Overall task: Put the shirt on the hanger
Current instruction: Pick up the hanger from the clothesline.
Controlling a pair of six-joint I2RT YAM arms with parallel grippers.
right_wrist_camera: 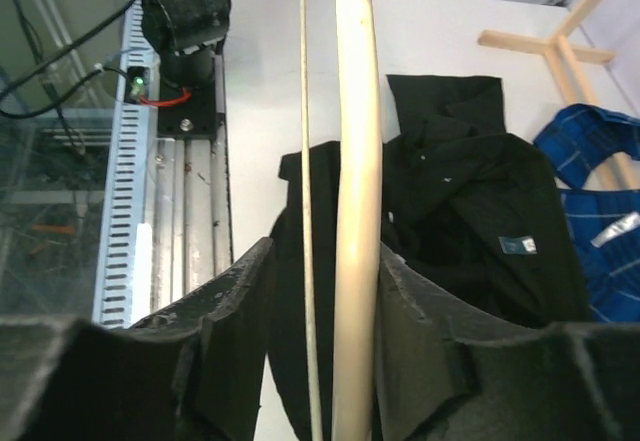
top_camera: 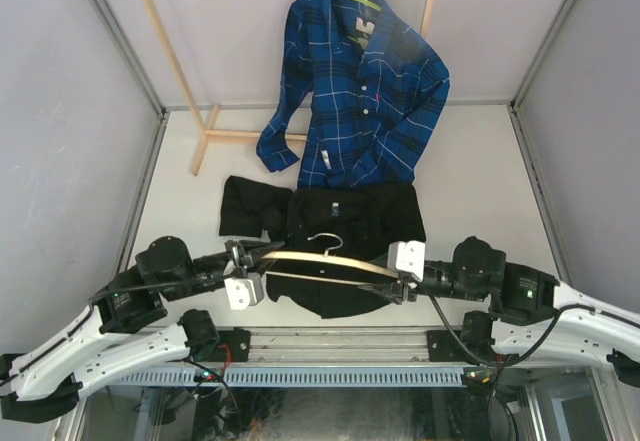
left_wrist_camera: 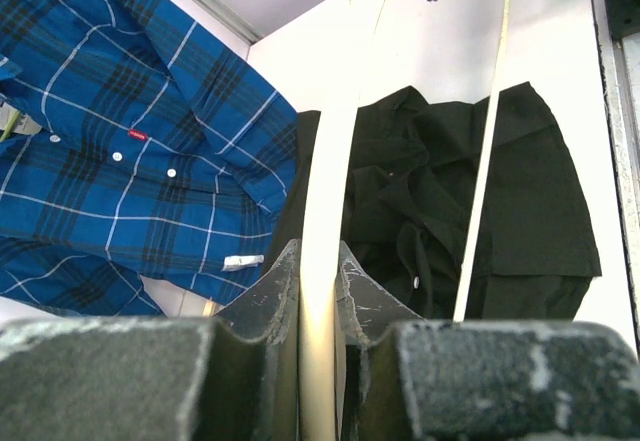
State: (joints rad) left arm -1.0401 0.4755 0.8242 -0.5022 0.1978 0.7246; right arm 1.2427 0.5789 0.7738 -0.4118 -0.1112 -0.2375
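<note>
Left wrist view shows the left gripper (left_wrist_camera: 318, 261) clamped on one end of the pale cream curved wooden hanger (left_wrist_camera: 325, 161). At the other end the right gripper (right_wrist_camera: 325, 256) has its jaws closing around the arm and the thin crossbar. The hanger is held level between the two, well above the plain black long-sleeved shirt (top_camera: 330, 221), which lies crumpled on the white table (top_camera: 470, 161) midway along the near edge, while a blue plaid shirt (top_camera: 360, 91) hangs from a light wooden rack (top_camera: 170, 51) at the far edge.
</note>
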